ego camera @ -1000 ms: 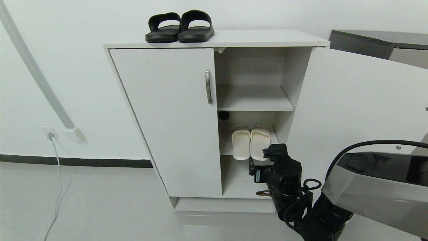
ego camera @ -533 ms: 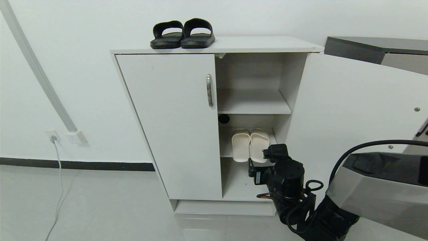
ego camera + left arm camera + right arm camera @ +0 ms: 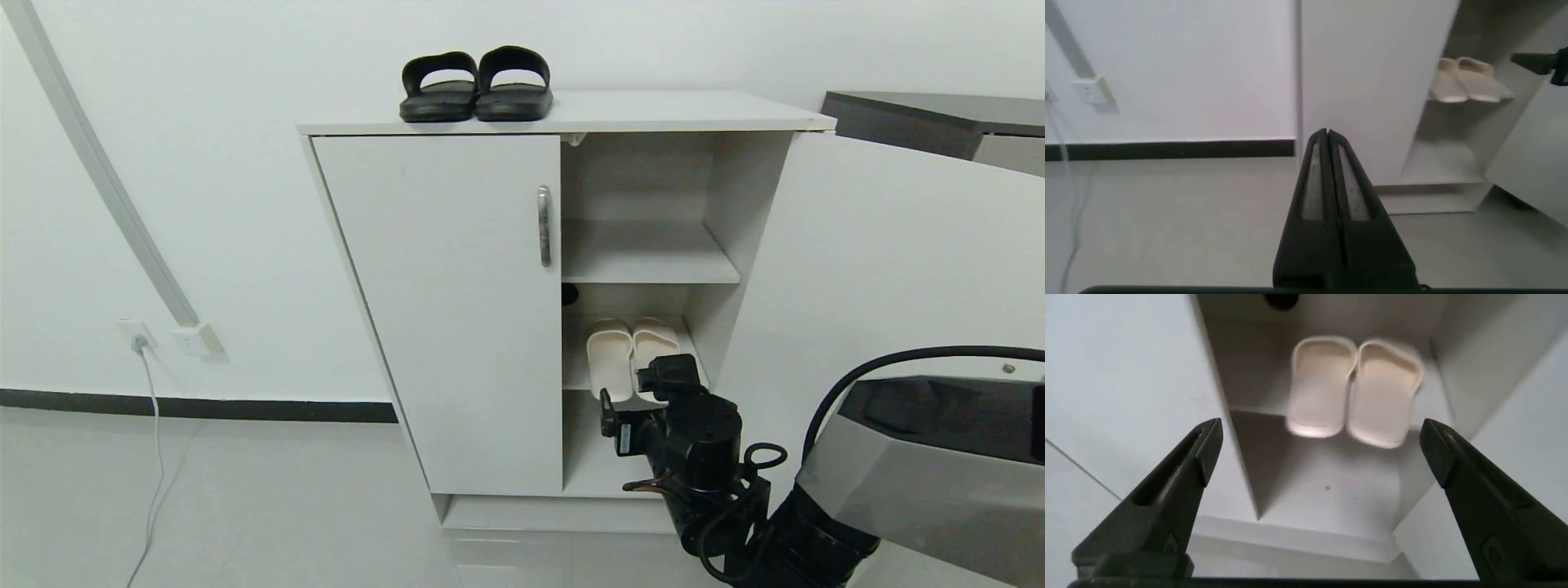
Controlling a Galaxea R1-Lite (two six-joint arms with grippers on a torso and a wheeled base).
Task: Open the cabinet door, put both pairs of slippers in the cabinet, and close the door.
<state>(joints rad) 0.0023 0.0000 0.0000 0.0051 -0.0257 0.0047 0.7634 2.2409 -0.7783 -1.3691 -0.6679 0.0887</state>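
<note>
View shift; R end effector agape nr white slippers

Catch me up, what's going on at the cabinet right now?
The right door of the white cabinet stands open. The cream slippers sit on its lower shelf, and the open, empty right end effector hovers in front of them. The black slide slippers sit on the cabinet top, not yet put away. The left end effector is shut, holding nothing.

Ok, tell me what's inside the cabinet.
Through the open right half of the cabinet, a pair of white slippers sits side by side on the middle shelf. The closed left door hides whatever is in the other half.
</note>
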